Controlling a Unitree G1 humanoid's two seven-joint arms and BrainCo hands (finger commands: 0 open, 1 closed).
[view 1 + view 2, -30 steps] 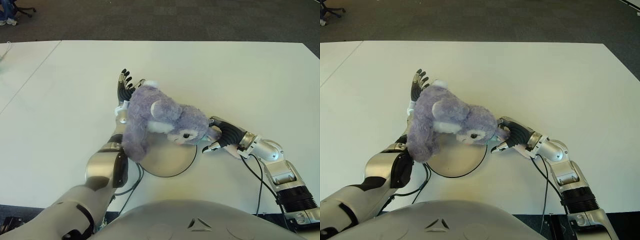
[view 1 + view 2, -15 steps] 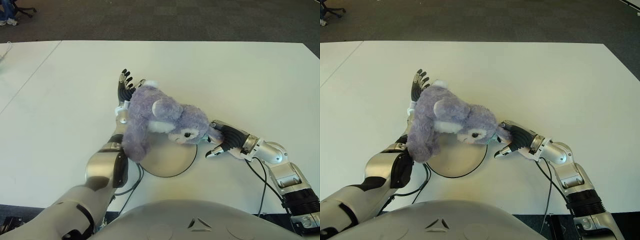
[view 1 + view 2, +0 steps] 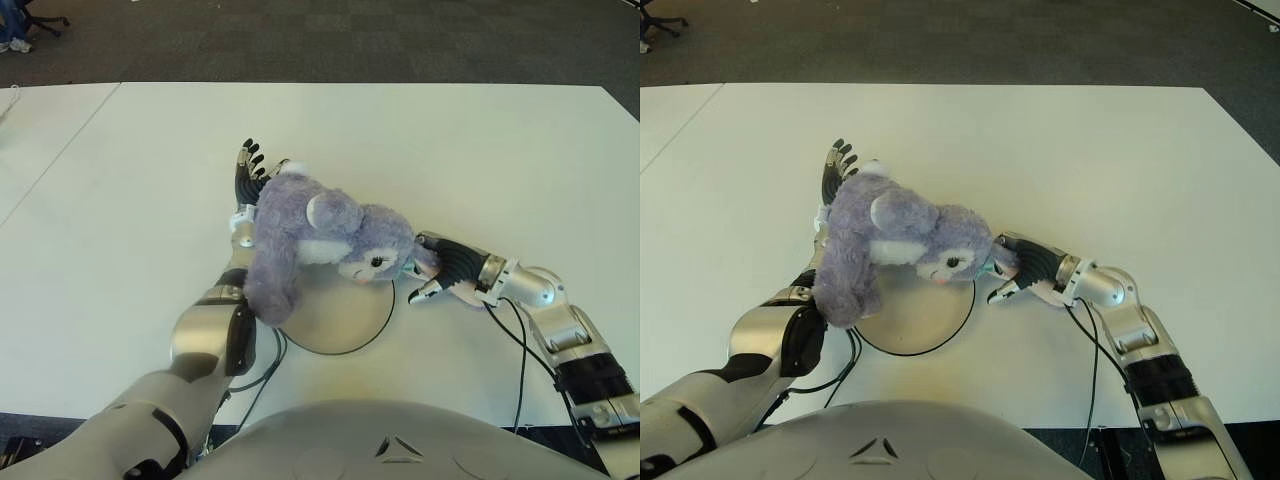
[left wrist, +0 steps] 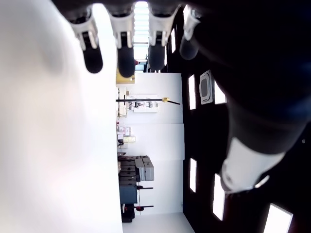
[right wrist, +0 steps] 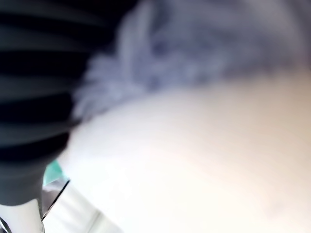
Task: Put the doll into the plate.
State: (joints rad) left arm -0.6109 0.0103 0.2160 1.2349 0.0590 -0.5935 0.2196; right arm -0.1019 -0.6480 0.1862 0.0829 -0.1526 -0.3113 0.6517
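Doll (image 3: 320,240) lies partly over plate (image 3: 345,320); we see right hand (image 3: 445,272) fingers touching its head, left hand (image 3: 250,170) fingers spread, empty.

An office or lab-like workroom was indicated. A wide, plain white tabletop (image 3: 450,150) was set on dark grey carpet tiles (image 3: 400,40), with a second white tabletop (image 3: 30,140) butted against it on the left. The wheeled base of a black office chair (image 3: 45,18) was seen at the far left corner. In the left wrist view, white walls, a dark ceiling with rectangular light panels (image 4: 193,92) and stacked dark grey storage cases (image 4: 136,170) were shown.
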